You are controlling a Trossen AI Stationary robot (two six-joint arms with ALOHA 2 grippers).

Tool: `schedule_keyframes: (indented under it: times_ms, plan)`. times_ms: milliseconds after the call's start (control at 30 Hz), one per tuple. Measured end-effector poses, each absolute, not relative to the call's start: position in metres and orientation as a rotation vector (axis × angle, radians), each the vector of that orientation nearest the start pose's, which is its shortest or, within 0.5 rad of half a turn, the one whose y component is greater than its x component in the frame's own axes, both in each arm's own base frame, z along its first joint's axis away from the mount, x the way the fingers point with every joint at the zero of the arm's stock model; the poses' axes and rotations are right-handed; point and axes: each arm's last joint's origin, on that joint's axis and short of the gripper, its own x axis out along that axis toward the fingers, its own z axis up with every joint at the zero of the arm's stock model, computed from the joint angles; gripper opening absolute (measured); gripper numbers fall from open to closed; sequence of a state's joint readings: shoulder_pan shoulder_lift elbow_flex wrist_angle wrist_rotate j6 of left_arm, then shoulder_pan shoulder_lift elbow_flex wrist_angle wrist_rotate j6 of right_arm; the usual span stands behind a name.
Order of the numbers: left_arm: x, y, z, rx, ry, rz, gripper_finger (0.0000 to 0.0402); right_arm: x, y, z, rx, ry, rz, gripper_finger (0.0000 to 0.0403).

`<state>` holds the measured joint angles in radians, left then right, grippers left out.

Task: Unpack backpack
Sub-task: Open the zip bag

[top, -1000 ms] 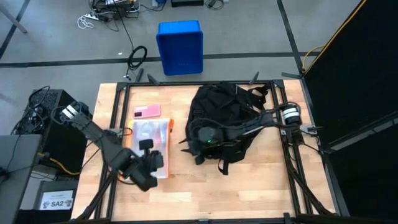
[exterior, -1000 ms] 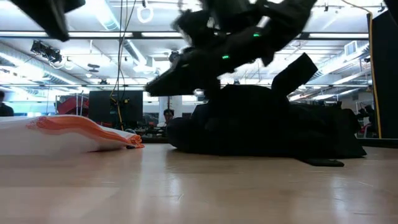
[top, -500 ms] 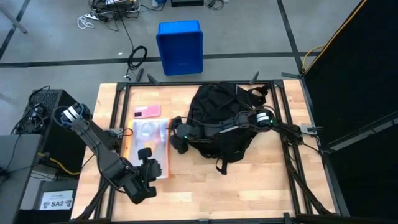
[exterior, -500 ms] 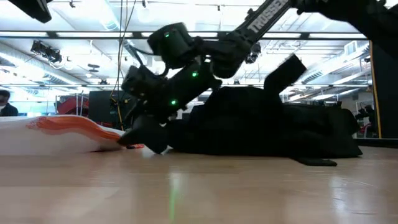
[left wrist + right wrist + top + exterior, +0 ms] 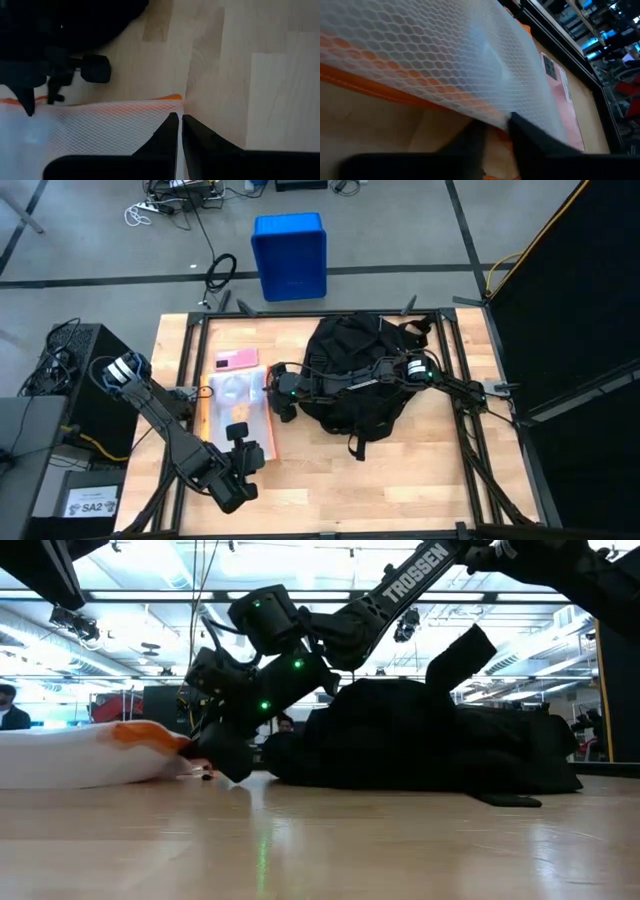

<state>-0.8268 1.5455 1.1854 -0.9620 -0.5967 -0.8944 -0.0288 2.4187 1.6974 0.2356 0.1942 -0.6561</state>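
The black backpack [image 5: 350,365] lies flat on the table's right half, also seen in the low view [image 5: 430,740]. Left of it lies a white mesh pouch [image 5: 235,405] with an orange rim, resting on its broad side. My right gripper [image 5: 274,402] reaches across the backpack's left flank and is shut on the pouch's right edge. My left gripper [image 5: 256,454] is shut over the pouch's near right corner [image 5: 175,100]. It does not touch the mesh. My right gripper pinches the pouch's orange right edge [image 5: 490,119] between its two fingers [image 5: 525,131]. It comes from the table's right, slanting down, with the fingers across the edge. The edge is raised a little at the fingers [image 5: 150,732]; the rest of the pouch [image 5: 60,760] lies on the table.
A flat pink item [image 5: 236,359] lies just beyond the pouch's far end. A blue crate [image 5: 289,255] stands on the floor past the table's far edge. Bare wood [image 5: 400,480] shows along the near edge. The backpack's straps [image 5: 355,442] trail toward the near side.
My right gripper has gone from above the backpack toward the table's left and down to the pouch's right edge. The orange rim, flat before, now stands bunched up at the fingers. My left gripper has drifted a little toward the near edge.
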Motion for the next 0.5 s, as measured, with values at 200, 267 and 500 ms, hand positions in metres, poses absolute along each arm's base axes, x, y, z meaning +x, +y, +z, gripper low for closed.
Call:
schedule_keyframes:
  times_ms: [200,267,500]
  plan:
    - [0.205,-0.199,0.248,0.048,0.96,0.249,0.0,0.526,-0.019,0.119,-0.647,0.549,-0.092,0.0002]
    - [0.205,-0.199,0.248,0.053,0.963,0.251,0.0,0.524,-0.015,0.123,-0.647,0.562,-0.113,0.0001]
    - [0.202,-0.195,0.247,0.097,0.989,0.277,0.0,0.513,0.021,0.159,-0.71,0.617,-0.124,0.0]
